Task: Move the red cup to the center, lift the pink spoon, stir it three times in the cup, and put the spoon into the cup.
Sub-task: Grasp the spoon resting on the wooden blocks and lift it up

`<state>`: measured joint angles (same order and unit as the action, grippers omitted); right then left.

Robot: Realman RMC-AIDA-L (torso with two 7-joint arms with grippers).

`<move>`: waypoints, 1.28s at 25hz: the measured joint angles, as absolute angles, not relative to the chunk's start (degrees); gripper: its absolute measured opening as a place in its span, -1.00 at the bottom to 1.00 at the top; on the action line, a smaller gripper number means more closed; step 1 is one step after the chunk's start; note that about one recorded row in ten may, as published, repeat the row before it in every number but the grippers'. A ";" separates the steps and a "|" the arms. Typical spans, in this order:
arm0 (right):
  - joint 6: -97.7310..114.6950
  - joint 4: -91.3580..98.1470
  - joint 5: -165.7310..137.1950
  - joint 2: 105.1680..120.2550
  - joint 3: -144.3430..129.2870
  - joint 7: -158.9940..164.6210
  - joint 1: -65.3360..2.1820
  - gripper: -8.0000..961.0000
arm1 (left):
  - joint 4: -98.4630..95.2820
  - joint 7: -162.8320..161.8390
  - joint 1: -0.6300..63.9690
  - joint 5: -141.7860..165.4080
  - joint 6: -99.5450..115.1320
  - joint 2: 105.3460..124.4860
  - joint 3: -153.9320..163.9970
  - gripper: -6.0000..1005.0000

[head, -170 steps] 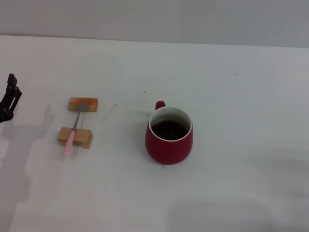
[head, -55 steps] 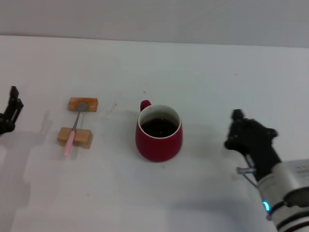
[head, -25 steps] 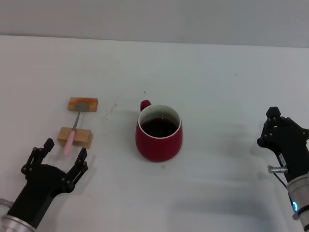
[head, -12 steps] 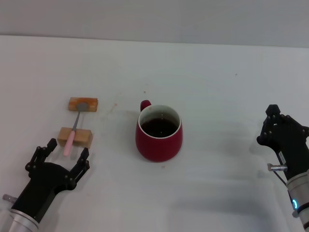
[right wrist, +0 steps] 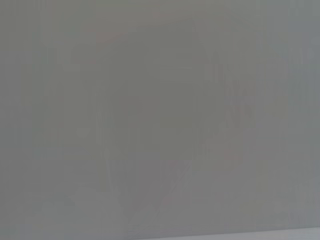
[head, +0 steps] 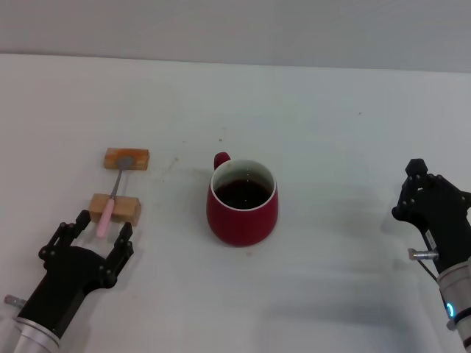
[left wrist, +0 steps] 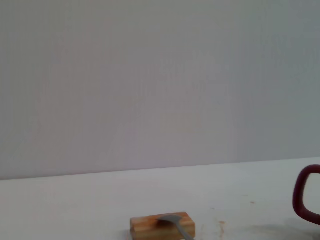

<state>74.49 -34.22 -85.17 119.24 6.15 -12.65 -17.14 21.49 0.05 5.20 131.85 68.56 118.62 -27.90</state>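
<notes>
The red cup [head: 243,209] stands mid-table with dark liquid inside, its handle [left wrist: 304,197] pointing to the far left. The pink spoon [head: 107,214] lies across two tan wooden blocks, its pink handle on the near block [head: 116,208] and its grey bowl [left wrist: 176,223] on the far block [head: 126,158]. My left gripper [head: 103,226] is open and empty just in front of the near block, one fingertip on each side of the handle's near end. My right gripper [head: 427,193] hangs at the right, well clear of the cup.
The white table [head: 331,132] runs back to a grey wall [left wrist: 160,75]. The right wrist view shows only grey wall [right wrist: 160,120].
The cup shifted a little left early on, and the right gripper then drew back to the right. In the last second my left gripper stayed almost still at the spoon handle's near end.
</notes>
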 joint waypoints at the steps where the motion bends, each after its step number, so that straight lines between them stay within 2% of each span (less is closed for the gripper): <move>1: 74.43 -34.08 -85.17 119.23 6.15 -12.65 -17.17 -0.98 | 21.60 0.05 5.13 131.63 68.56 118.63 -27.91 0.52; 4: 74.21 -33.81 -85.16 119.21 6.19 -12.64 -17.25 -0.98 | 21.84 0.06 4.93 130.81 68.55 118.65 -27.96 0.40; 23: 74.28 -34.04 -85.16 119.22 6.14 -12.57 -17.12 -0.98 | 21.88 0.08 4.74 130.57 68.79 118.65 -27.51 0.07; 32: 74.37 -34.10 -86.19 119.27 6.07 -12.57 -16.87 -0.98 | 21.85 0.07 4.74 130.73 68.82 118.65 -27.51 0.08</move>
<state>74.37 -34.10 -86.19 119.27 6.07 -12.56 -16.87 21.85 0.07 4.74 130.73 68.82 118.65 -27.51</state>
